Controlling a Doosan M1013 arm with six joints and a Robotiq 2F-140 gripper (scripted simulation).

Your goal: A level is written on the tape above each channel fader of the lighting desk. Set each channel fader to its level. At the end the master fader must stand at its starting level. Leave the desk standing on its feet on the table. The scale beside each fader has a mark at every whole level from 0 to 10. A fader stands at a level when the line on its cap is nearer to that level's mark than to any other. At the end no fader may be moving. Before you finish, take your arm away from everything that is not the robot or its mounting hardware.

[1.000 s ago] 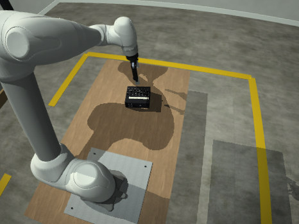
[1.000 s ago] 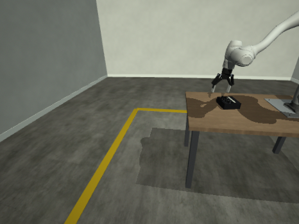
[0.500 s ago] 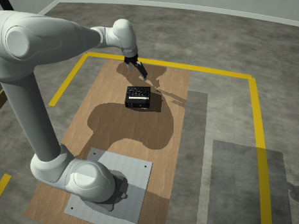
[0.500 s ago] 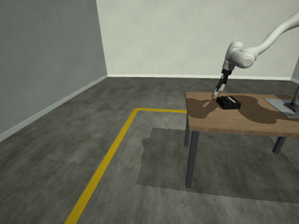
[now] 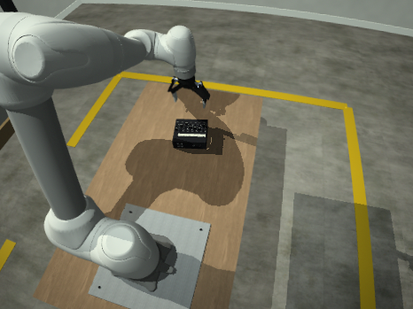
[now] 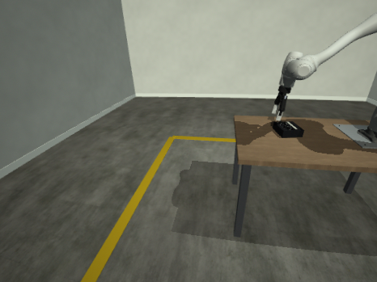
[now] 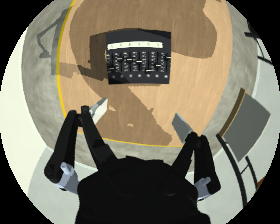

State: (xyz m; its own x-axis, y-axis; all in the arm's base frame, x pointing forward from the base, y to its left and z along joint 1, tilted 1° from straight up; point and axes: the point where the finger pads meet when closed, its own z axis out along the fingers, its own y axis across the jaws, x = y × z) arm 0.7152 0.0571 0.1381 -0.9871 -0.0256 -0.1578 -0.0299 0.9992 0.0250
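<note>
The black lighting desk (image 5: 190,143) (image 6: 292,133) (image 7: 139,37) stands flat on the wooden table. A white tape (image 5: 191,135) (image 7: 135,45) with small writing runs across its top; the levels are too small to read surely. Several channel faders (image 7: 137,61) stand at differing heights in a row beside the tape, with one more fader at the right end in the wrist view. My gripper (image 5: 190,104) (image 6: 276,116) (image 7: 141,111) is wide open and empty. It hangs above the table, beyond the desk's far side as seen from the arm's base, and touches nothing.
The wooden table (image 5: 151,126) (image 6: 267,155) carries the desk and the grey base plate (image 5: 201,243) (image 6: 344,129) of the arm. The arm's shadow falls across the table around the desk. Yellow floor lines (image 5: 284,96) (image 6: 137,194) run around the table.
</note>
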